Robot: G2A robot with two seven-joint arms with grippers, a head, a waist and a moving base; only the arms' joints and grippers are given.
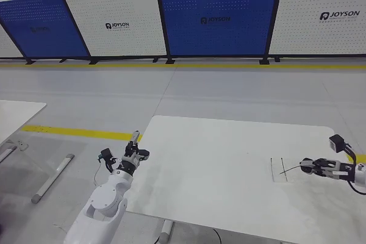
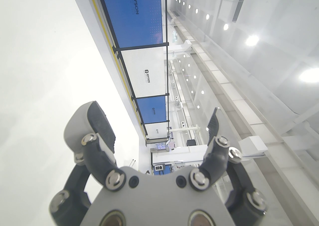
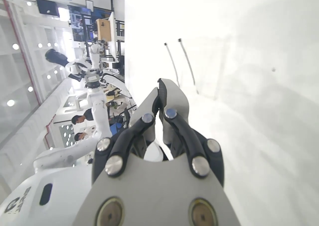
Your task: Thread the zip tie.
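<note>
At the left edge of the bench (image 1: 219, 177) we see the left gripper (image 2: 154, 115) spread wide and empty. We judge it is parked well apart from the work, waiting to take a tie end. Its fingers are pale metal, and the pads (image 2: 101, 122) are ridged black rubber for holding slick plastic.

Two zip ties (image 3: 171, 59) lie flat side by side on the bench's right part. They are thin, stiff strips with small square heads, laid where they can be pinched.

Just beside them the right gripper (image 3: 158, 85) is closed tight. The top view shows a fine dark strand at its tip, and we can tell that it is a gripped tie.
</note>
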